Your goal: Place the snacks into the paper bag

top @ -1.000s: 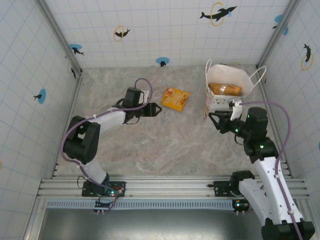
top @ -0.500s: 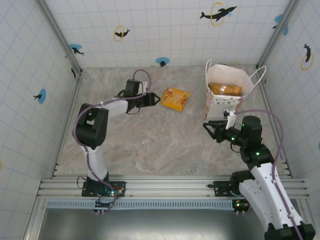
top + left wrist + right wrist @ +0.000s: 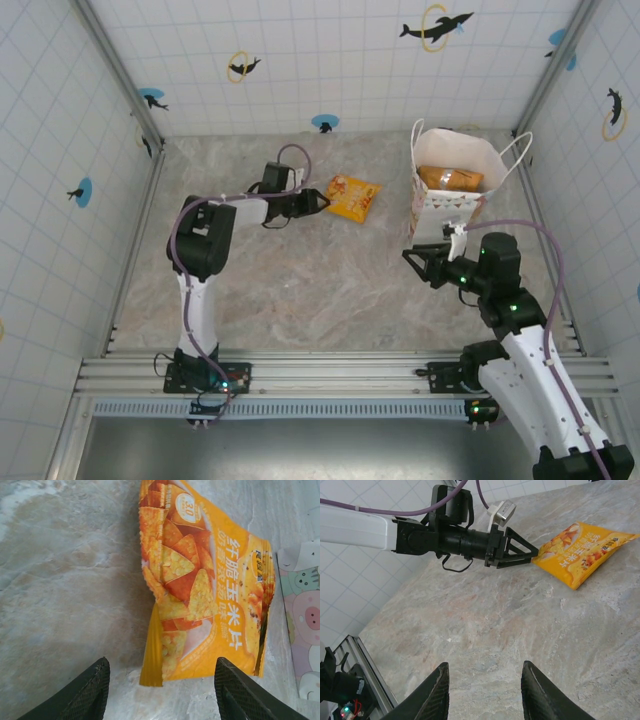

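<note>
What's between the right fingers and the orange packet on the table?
Nothing. The right wrist view shows bare marble table all the way from the right fingers to the packet.

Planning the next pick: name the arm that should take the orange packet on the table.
Left. The left end effector is open at the orange packet, pointing at its edge. The right end effector hovers over the table near the paper bag, farther off.

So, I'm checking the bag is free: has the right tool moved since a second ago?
Yes. The right tool has pulled back from the paper bag, down and slightly left in the top view.
</note>
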